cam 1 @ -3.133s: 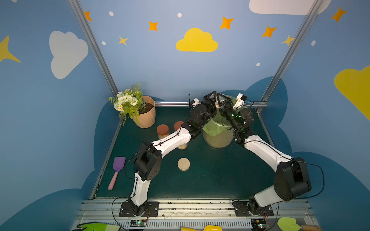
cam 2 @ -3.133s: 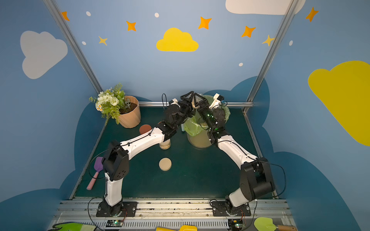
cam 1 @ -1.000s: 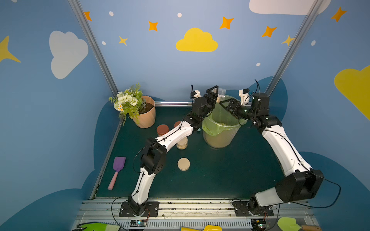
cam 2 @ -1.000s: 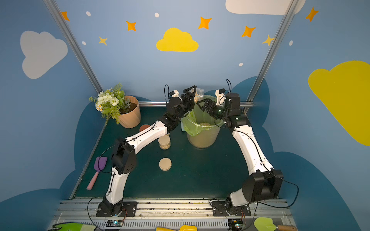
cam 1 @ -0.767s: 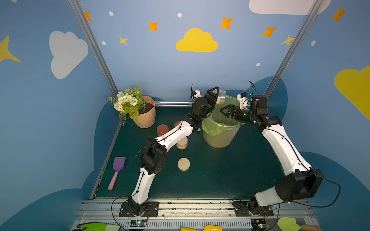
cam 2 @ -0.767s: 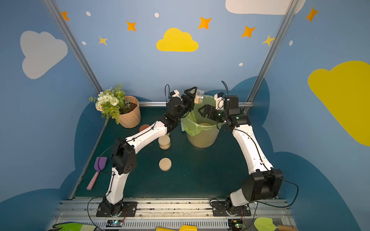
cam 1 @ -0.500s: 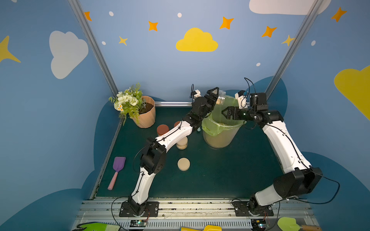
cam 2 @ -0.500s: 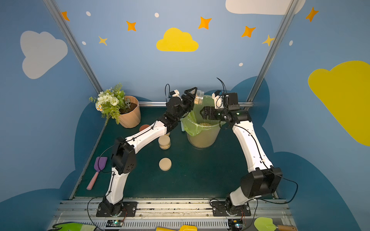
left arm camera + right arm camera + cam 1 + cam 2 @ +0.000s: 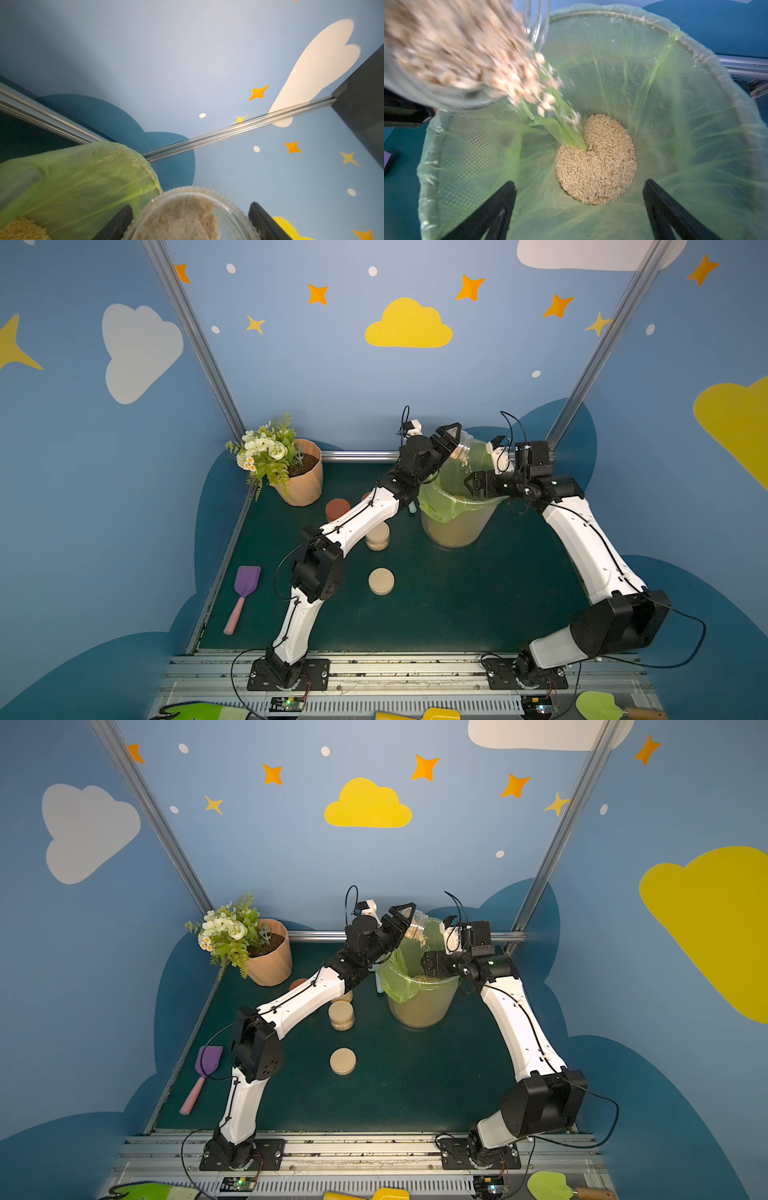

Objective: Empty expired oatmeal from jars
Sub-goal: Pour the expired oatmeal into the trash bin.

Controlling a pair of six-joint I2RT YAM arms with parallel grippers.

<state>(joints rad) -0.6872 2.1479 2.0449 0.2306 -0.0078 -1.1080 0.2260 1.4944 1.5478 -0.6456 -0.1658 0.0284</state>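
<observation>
The right gripper (image 9: 579, 182) has backed off the jar (image 9: 465, 445) and spread its jaws wide, empty, over the bin (image 9: 453, 531). The left gripper (image 9: 449, 438) still clamps the tilted, lidless jar above the rim; pale flaky oatmeal (image 9: 529, 83) spills onto the heap inside.

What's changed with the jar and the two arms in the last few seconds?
The right gripper drew back from the jar toward its own side and now hangs open over the bin. The left gripper, still shut on the jar, tipped it, so oatmeal now pours into the bin. The loose beige lid, the capped jars and the flowerpot stayed put.
</observation>
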